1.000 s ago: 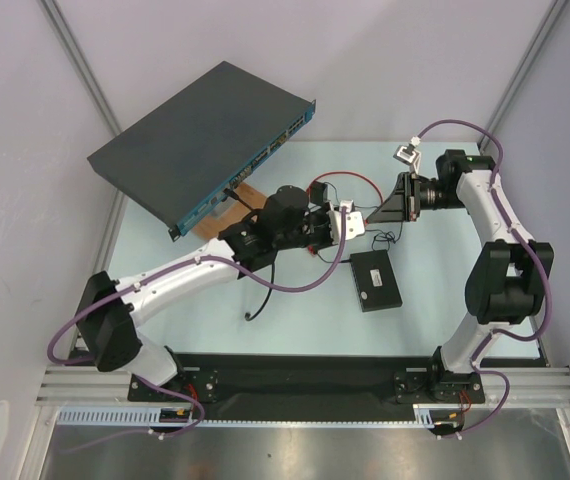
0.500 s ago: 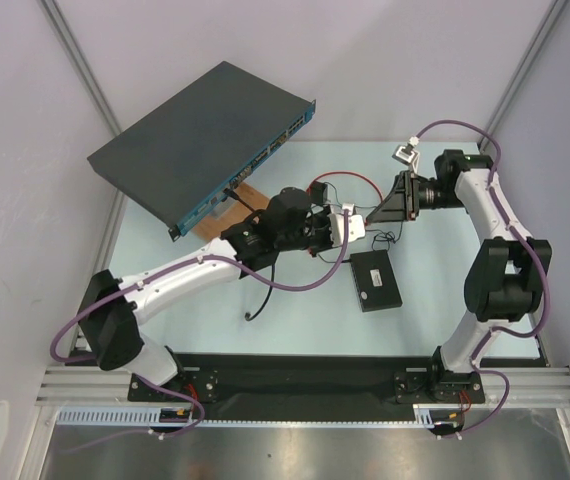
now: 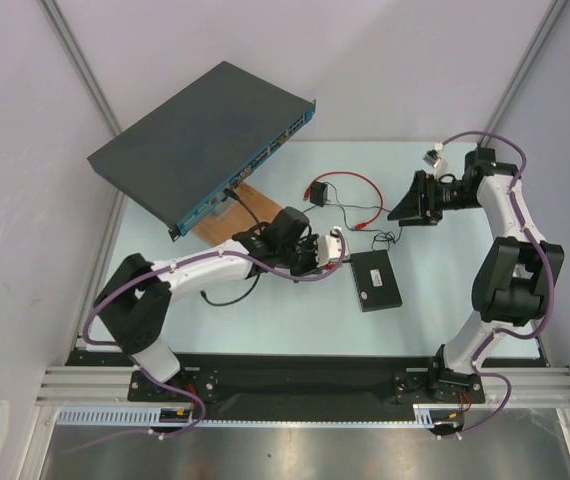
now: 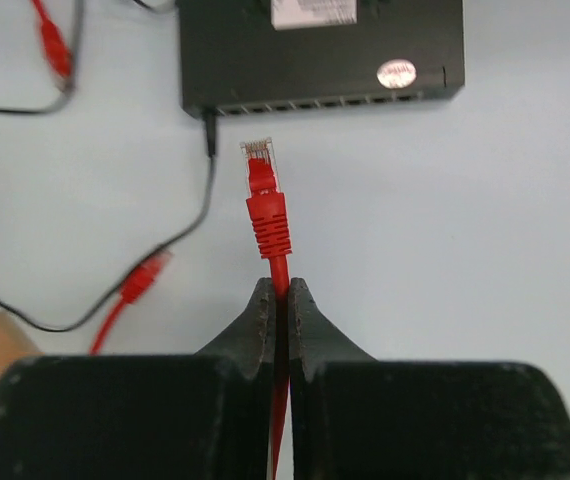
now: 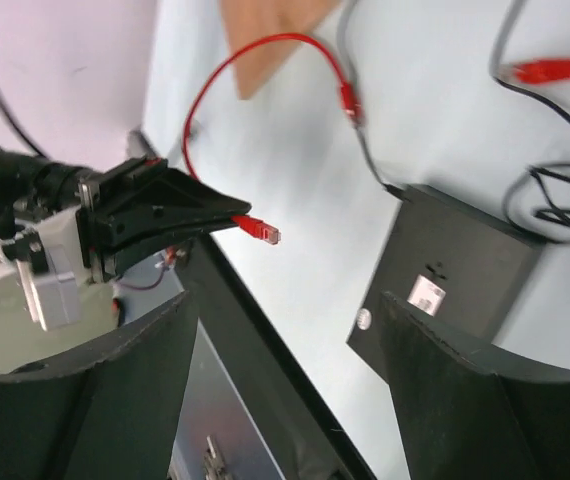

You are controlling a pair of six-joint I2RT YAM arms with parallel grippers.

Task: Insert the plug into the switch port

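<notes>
The plug [image 4: 258, 152], a clear tip with a red boot on the thin red cable [image 3: 345, 190], sticks out ahead of my left gripper [image 4: 280, 292], which is shut on the cable just behind it. It points at the switch port row [image 4: 335, 101] in the edge of the small black box [image 3: 377, 280], a short gap away and level with the leftmost sockets. From the right wrist the plug [image 5: 263, 231] shows in mid-air left of the box [image 5: 455, 270]. My right gripper [image 3: 397, 212] hangs open behind the box, holding nothing.
A thin black wire [image 4: 208, 135] is plugged into the box's left end. Loose red connectors [image 4: 140, 280] lie on the table behind the box. The large grey rack unit [image 3: 205, 135] rests on a wooden block [image 3: 233, 212] at the back left.
My right gripper opened, let go of the red cable and drew back to the right. My left arm, shut on the cable, pulled toward the near side and now faces the box.
</notes>
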